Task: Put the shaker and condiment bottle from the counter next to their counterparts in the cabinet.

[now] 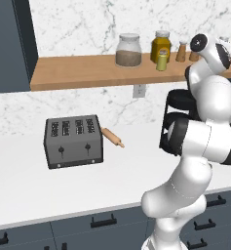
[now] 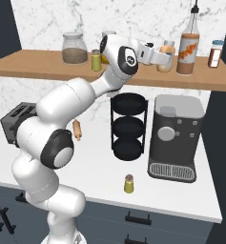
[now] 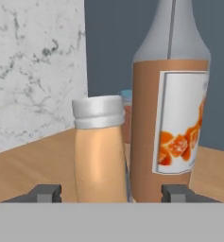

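Note:
The peach-tan condiment bottle [image 3: 99,156] stands upright on the wooden cabinet shelf [image 2: 38,66], close beside its larger reddish-brown counterpart bottle [image 3: 172,123]. My gripper [image 3: 111,193] is open around the condiment bottle, with each fingertip [image 3: 47,191] standing clear of its sides. From the right base view, the gripper [image 2: 168,59] reaches along the shelf to the condiment bottle [image 2: 166,56] just left of the reddish-brown bottle [image 2: 188,47]. The yellow-green shaker [image 2: 128,183] stands on the counter near its front edge. Its matching shaker [image 2: 96,60] is on the shelf further left.
A toaster [image 1: 73,141] and a rolling pin [image 1: 112,137] lie on the counter at left. A black three-tier rack [image 2: 128,126] and a coffee machine [image 2: 176,138] stand under the shelf. A glass jar [image 2: 74,47] and a small blue-lidded jar [image 2: 215,53] share the shelf.

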### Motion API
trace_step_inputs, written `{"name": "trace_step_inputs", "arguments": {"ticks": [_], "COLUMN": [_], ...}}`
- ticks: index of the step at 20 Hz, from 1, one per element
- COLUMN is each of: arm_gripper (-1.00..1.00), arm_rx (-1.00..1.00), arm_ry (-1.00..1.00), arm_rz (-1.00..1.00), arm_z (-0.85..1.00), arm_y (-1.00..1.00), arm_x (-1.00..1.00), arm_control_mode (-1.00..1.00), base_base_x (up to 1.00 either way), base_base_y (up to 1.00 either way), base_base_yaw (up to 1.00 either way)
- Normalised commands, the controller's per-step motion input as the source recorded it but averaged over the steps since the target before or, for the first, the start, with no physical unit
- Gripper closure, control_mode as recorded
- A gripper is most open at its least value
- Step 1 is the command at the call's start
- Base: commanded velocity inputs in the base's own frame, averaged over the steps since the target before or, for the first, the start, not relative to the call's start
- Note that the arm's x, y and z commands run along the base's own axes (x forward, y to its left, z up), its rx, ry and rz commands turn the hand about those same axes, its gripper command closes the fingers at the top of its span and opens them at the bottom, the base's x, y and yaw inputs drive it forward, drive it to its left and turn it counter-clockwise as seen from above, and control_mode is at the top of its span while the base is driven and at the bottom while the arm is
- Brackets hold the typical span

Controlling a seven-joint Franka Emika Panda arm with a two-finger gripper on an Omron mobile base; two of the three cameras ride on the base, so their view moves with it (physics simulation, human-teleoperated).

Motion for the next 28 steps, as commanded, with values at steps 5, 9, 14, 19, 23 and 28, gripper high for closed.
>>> {"name": "trace_step_inputs", "arguments": {"ticks": [5, 9, 14, 19, 23, 28], "arm_gripper": [-1.00, -1.00, -1.00, -1.00, -1.00, -1.00], "arm_rx": [0.00, 0.00, -0.01, 0.00, 0.00, 0.00], "arm_ry": [0.00, 0.00, -0.11, -0.14, -0.05, 0.01], "arm_rz": [0.00, 0.00, 0.00, 0.00, 0.00, 0.01], "arm_z": [0.00, 0.00, -0.04, -0.23, -0.37, -0.39], "arm_y": [0.00, 0.00, 0.01, 0.16, 0.32, 0.48], "arm_x": [0.00, 0.00, -0.47, -0.88, -0.84, -0.47], "arm_control_mode": [-1.00, -1.00, -1.00, -1.00, -1.00, -1.00], "base_base_x": [0.00, 0.00, 0.00, 0.00, 0.00, 0.00], "base_base_y": [0.00, 0.00, 0.00, 0.00, 0.00, 0.00], "base_base_yaw": [0.00, 0.00, 0.00, 0.00, 0.00, 0.00]}}
